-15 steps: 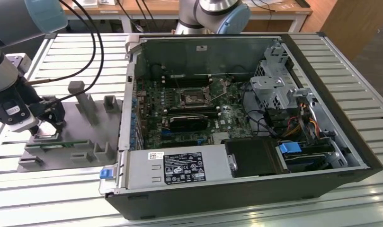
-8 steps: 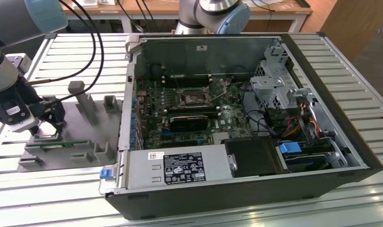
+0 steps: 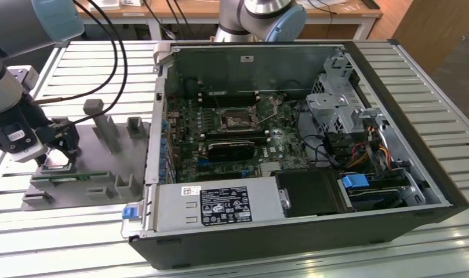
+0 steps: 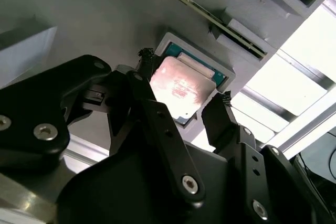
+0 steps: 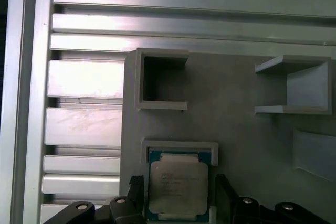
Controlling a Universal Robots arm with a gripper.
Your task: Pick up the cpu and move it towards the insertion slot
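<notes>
The cpu [image 3: 55, 168] is a small silvery square chip lying flat in a shallow pocket of the grey fixture plate [image 3: 83, 194], at the exterior view's left. My gripper [image 3: 55, 157] hangs low right over it. In both wrist views the black fingertips [image 4: 146, 59] stand on either side of the cpu [image 4: 181, 86], with a narrow gap showing on each side of the chip [image 5: 178, 188], so the gripper [image 5: 178, 181] is open around it. The insertion slot [image 3: 236, 120], a square socket with a shiny frame, sits on the motherboard inside the open computer case.
Tall grey posts [image 3: 104, 128] and blocks rise from the fixture plate beside the gripper. The case wall [image 3: 158, 121] stands between the fixture and the motherboard. A black block [image 3: 228, 152] lies just in front of the socket. A second arm's base [image 3: 261, 17] stands behind the case.
</notes>
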